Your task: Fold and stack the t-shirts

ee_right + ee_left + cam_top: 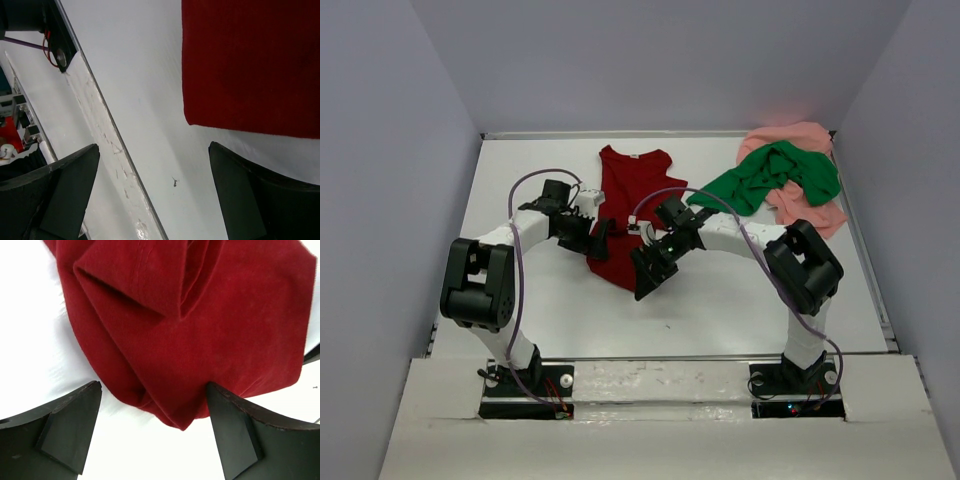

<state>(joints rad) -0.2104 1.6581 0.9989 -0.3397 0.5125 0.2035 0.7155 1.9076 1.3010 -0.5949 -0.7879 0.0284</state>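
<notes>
L pincer (153, 400), R pincer (154, 160) spread wide at red t-shirt (631, 190)

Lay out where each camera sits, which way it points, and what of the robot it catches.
Top external: above and behind the arms, looking down on the table; both arms show, left hand and right hand at the dark red t-shirt.
Left wrist: on the left arm, facing the bunched dark red t-shirt; its open fingers frame the bottom.
Right wrist: on the right arm, facing bare table, its near edge and a shirt corner; open fingers below.
Shared: all three show the dark red t-shirt.
</notes>
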